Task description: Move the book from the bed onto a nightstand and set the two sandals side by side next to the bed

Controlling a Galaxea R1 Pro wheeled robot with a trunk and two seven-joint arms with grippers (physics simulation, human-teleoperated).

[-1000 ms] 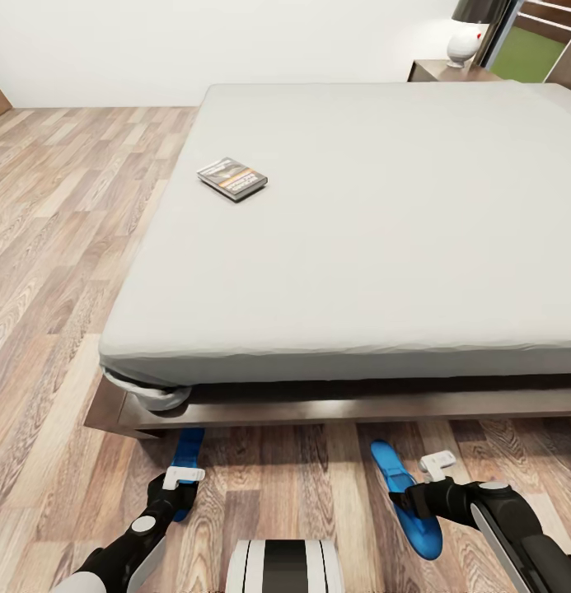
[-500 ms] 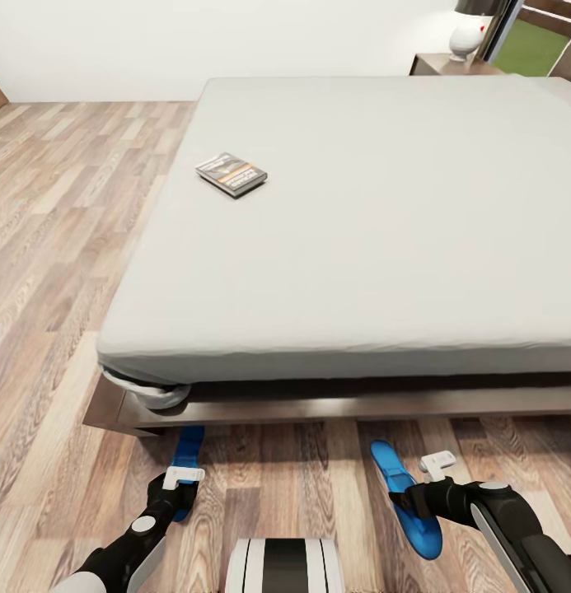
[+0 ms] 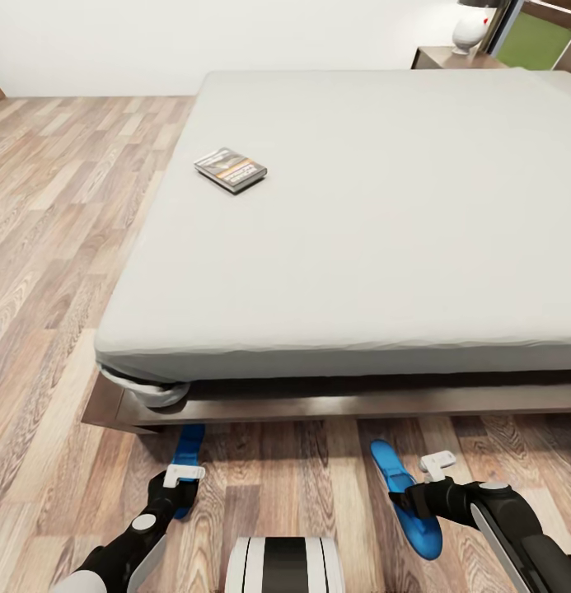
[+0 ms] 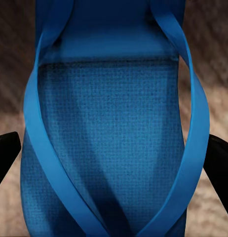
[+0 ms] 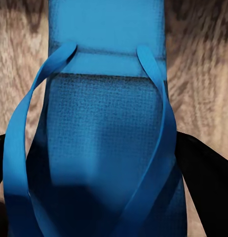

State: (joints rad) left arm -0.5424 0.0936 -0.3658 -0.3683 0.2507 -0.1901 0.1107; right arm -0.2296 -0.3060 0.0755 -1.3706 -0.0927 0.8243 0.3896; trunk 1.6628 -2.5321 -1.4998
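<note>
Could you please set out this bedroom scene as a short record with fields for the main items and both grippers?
book: small greyish paperback with orange band, flat on the mattress near its left edge
bed: low dark-brown frame, light-grey mattress
left sandal: bright-blue sandal above the plank floor, in the left gripper
right sandal: bright-blue sandal, at the right gripper
grip state: both holding a sandal

Two sandals, one book

Bed: grey mattress on dark wooden frame; book lies flat near its left edge
Floor: wood planks; two blue sandals held above them at the bed's side, well apart
</note>
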